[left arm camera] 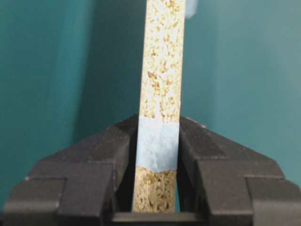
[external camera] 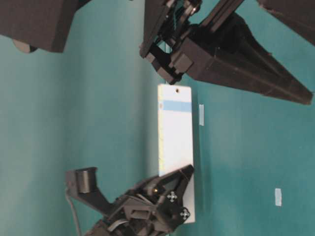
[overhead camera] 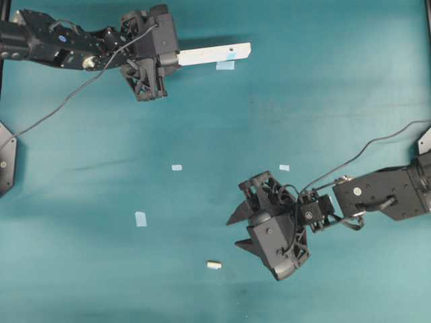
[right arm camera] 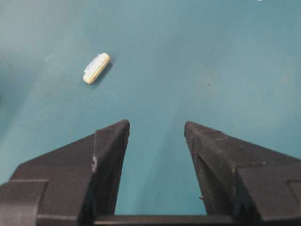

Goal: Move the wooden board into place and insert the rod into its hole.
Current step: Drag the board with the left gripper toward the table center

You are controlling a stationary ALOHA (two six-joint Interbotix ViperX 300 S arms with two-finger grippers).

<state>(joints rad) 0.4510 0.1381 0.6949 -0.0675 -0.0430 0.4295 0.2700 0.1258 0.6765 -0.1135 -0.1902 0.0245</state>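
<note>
The wooden board (overhead camera: 215, 53) is a long pale strip at the back left, with its small dark hole (overhead camera: 232, 49) near the free end. My left gripper (overhead camera: 176, 57) is shut on the board's other end. In the left wrist view both fingers press the speckled board (left arm camera: 162, 61) at a band of blue tape (left arm camera: 157, 146), with my left gripper (left arm camera: 159, 125) around it. The rod (overhead camera: 213, 264), a short cream peg, lies on the cloth near the front. My right gripper (overhead camera: 237, 232) stands open just right of the rod (right arm camera: 96, 68), with nothing between its fingers (right arm camera: 115, 141).
Small pale-blue tape squares lie on the teal cloth: one under the board's free end (overhead camera: 225, 65), two mid-table (overhead camera: 176, 167) (overhead camera: 284, 167), one front left (overhead camera: 141, 219). The right arm (overhead camera: 384, 195) reaches in from the right edge, a cable trailing above it.
</note>
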